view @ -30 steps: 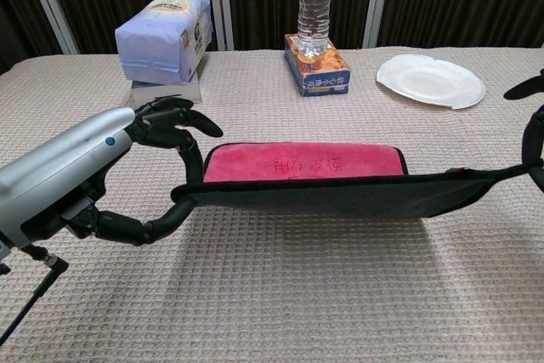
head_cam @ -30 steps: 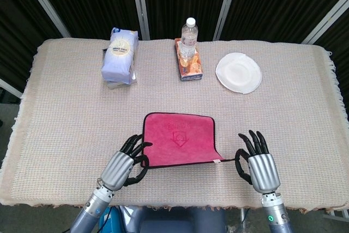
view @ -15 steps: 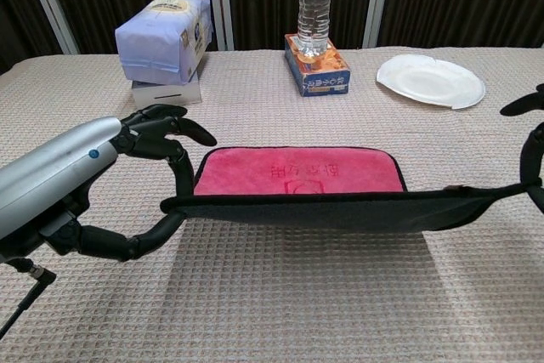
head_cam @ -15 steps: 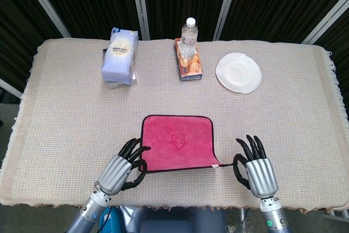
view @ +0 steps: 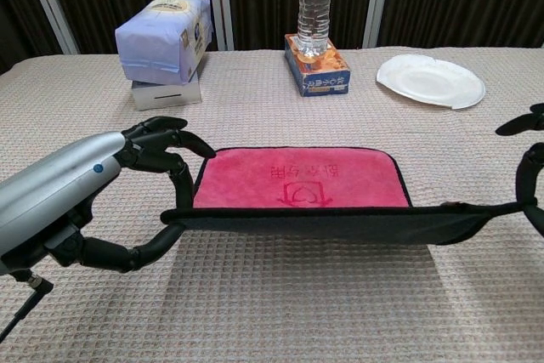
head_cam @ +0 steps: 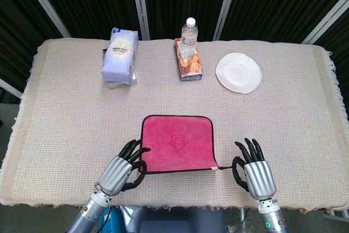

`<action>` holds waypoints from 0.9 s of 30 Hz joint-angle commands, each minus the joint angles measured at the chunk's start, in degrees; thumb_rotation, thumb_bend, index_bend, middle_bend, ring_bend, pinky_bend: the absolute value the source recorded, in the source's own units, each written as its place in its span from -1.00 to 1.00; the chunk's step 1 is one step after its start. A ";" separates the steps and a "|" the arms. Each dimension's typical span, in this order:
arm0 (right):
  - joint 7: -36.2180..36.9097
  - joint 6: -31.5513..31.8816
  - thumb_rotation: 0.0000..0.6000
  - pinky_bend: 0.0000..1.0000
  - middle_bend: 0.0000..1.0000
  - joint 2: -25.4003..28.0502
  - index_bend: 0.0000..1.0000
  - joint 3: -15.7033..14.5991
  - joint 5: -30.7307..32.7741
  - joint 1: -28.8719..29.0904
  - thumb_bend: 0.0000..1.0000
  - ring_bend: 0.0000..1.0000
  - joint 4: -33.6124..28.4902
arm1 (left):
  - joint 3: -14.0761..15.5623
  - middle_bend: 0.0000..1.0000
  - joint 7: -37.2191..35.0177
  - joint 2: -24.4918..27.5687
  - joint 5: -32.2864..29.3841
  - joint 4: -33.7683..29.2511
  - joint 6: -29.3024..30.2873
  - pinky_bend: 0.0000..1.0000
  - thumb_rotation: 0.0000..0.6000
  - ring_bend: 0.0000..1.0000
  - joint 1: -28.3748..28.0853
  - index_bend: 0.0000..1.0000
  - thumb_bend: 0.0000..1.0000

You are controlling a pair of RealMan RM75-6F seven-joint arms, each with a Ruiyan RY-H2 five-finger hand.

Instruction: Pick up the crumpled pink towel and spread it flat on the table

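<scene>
1. Pink towel (head_cam: 177,143): already opened out, lying near the front edge of the bench (head_cam: 65,107), centred between the two hands. Its far part rests flat on the woven cover; the chest view shows the near hem lifted clear and stretched taut.
2. Left hand (head_cam: 122,168): pinches the near left corner between thumb and a finger, the other fingers loosely curled.
3. Right hand (head_cam: 253,170): fingers spread upward; the towel's near right corner runs to its thumb side, and it appears to be pinched there. The contact itself sits at the edge of the chest view.
4. Judgement: spreading is nearly complete; only the near hem remains to be laid down.
5. Recommended handling: lower both hands together at an even rate, keeping light outward tension so the hem lands straight and without a fold. Release only once the hem touches the cover, then withdraw outward, not across the cloth.
6. Risk: uneven lowering or an early release on one side would skew or wrinkle the near edge.
</scene>
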 commanded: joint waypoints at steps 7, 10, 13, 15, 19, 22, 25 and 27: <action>-0.19 -0.69 1.00 -1.00 -0.61 -0.34 0.22 -0.64 -0.56 -0.78 -0.06 -0.97 2.05 | 1.01 -0.70 2.10 0.35 -1.17 -0.09 -3.30 -0.97 1.00 -1.00 0.17 0.05 -0.09; -0.08 -1.38 1.00 -1.00 -0.61 -0.62 0.12 -0.68 0.11 -1.05 -0.06 -0.97 2.88 | 1.11 -0.73 3.22 0.48 -2.08 -0.36 -4.61 -0.97 1.00 -1.00 0.19 0.00 -0.19; -0.57 -2.53 1.00 -1.00 -0.66 -0.51 -0.20 -0.81 1.20 -1.29 -0.06 -1.00 3.40 | 1.17 -0.80 4.98 0.86 -3.42 -0.57 -6.19 -0.99 1.00 -1.00 0.14 -0.13 -0.41; -1.14 -3.41 1.00 -1.00 -0.76 -0.34 -0.43 -1.01 1.79 -1.38 -0.07 -1.00 3.52 | 1.21 -0.85 6.86 1.39 -4.85 -0.98 -7.76 -1.00 1.00 -1.00 -0.03 -0.29 -0.54; -2.58 -5.00 1.00 -1.00 -0.96 -0.02 -0.80 -1.36 3.01 -1.63 -0.19 -1.00 3.23 | 1.26 -0.91 9.95 2.86 -8.64 -3.04 -11.52 -1.00 1.00 -1.00 -0.62 -0.56 -0.76; -3.41 -5.98 1.00 -1.00 -1.00 0.39 -0.86 -1.43 4.05 -1.82 -0.23 -1.00 2.64 | 1.16 -0.92 10.96 3.89 -10.28 -4.66 -13.14 -1.00 1.00 -1.00 -0.99 -0.63 -0.81; -3.42 -6.18 1.00 -1.00 -1.00 0.82 -0.86 -1.40 4.47 -2.09 -0.23 -1.00 1.87 | 0.98 -0.91 10.56 4.89 -11.02 -6.19 -13.91 -1.00 1.00 -1.00 -1.20 -0.63 -0.81; -2.80 -6.07 1.00 -1.00 -1.00 1.11 -0.86 -1.33 4.49 -2.25 -0.23 -1.00 1.43 | 0.91 -0.90 10.38 5.60 -11.42 -6.99 -14.49 -1.00 1.00 -1.00 -1.41 -0.63 -0.81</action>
